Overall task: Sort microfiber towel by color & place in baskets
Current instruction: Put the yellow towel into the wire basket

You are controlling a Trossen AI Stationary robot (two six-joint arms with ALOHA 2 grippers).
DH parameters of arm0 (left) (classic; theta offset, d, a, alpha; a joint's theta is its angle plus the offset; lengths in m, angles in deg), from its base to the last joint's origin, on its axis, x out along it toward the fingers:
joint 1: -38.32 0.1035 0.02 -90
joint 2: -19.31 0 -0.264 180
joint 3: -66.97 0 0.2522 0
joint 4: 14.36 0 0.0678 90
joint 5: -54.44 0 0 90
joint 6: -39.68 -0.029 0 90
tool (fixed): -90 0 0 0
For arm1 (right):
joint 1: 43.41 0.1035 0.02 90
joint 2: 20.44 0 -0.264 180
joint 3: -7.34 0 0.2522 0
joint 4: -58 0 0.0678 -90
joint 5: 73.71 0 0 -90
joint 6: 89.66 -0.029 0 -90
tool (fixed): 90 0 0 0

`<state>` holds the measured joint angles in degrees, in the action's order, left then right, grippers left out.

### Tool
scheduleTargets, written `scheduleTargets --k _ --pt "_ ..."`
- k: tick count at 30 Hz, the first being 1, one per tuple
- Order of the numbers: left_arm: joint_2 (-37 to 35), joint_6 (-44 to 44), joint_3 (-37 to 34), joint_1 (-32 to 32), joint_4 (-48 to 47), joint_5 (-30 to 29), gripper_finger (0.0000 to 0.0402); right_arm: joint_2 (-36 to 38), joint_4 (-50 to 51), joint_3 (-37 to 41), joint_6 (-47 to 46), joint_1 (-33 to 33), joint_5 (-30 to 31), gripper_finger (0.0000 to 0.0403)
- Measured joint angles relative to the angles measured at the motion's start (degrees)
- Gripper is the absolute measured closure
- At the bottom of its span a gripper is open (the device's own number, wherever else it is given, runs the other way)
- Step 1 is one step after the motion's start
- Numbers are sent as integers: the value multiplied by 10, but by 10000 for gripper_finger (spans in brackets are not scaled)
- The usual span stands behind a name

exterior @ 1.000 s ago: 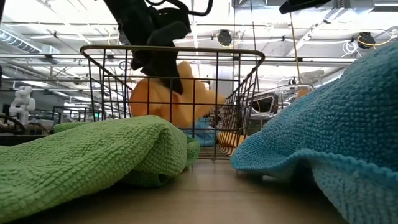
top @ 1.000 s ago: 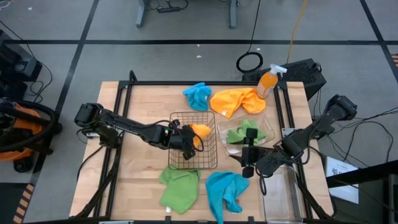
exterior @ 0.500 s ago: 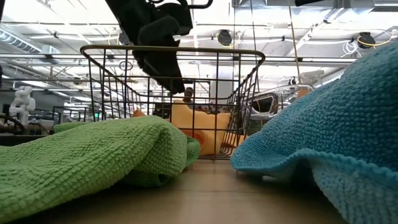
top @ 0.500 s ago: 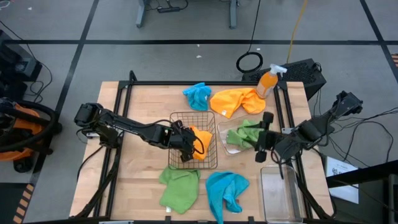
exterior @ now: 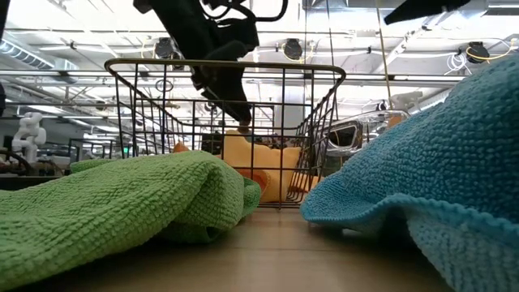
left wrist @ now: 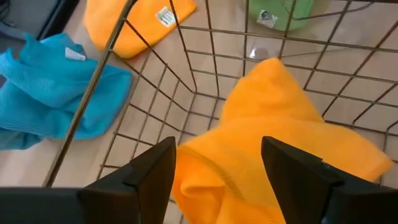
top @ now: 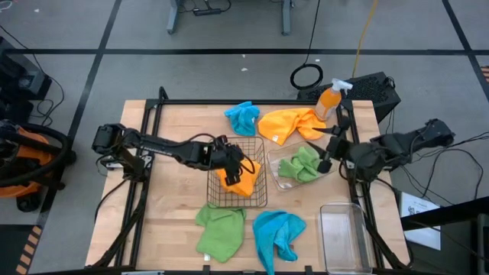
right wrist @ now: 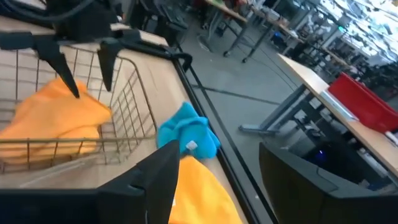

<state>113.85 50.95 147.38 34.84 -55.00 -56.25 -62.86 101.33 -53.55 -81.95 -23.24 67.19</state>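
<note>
Left arm: reaching in from the table's left edge, stretched nearly flat toward the middle, wrist hanging over the wire basket (top: 238,173).
Left gripper (top: 235,162): hovering above the basket's inside, fingers spread apart and gripping nothing; in the left wrist view both dark fingers (left wrist: 149,174) are standing wide on either side of the orange towel below.
Orange towel in basket (top: 237,177): lying crumpled on the basket floor, toward its right side, clear of the fingers.
Right arm: coming in from the table's right edge, forearm angling toward the tub (top: 330,162), wrist raised.
Right gripper (top: 330,149): hanging over the tub's far right rim, fingers parted and empty; the right wrist view is showing the two fingers (right wrist: 155,177) well apart.
Green towel in tub (top: 302,165): sitting bunched inside the clear tub, just right of the basket.
Second orange towel (top: 290,123): lying spread on the table behind the tub, beside the spray bottle (top: 330,99).
Blue towel, far (top: 242,117): resting bunched behind the basket.
Green towel, near (top: 220,231): lying on the table in front of the basket.
Blue towel, near (top: 276,234): lying just right of that green one.
Bin (top: 345,237): standing at the near right corner.
</note>
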Motion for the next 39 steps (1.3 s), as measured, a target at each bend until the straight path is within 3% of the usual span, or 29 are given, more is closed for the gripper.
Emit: scheduleTargets --k 5,10,17,25,39 --pt "0 -3 0 19 15 8 162 12 -134 65 73 -62 -71 206" --pt "0 -16 0 28 31 12 162 13 -200 99 105 -137 -133 218" --pt "0 -28 0 30 44 19 162 -1 -221 105 95 -252 -255 230" --pt "0 -34 0 30 56 26 162 -65 -223 105 66 -359 -349 232" --pt "0 -42 -1 30 60 26 162 -221 -286 105 27 -449 -404 232"
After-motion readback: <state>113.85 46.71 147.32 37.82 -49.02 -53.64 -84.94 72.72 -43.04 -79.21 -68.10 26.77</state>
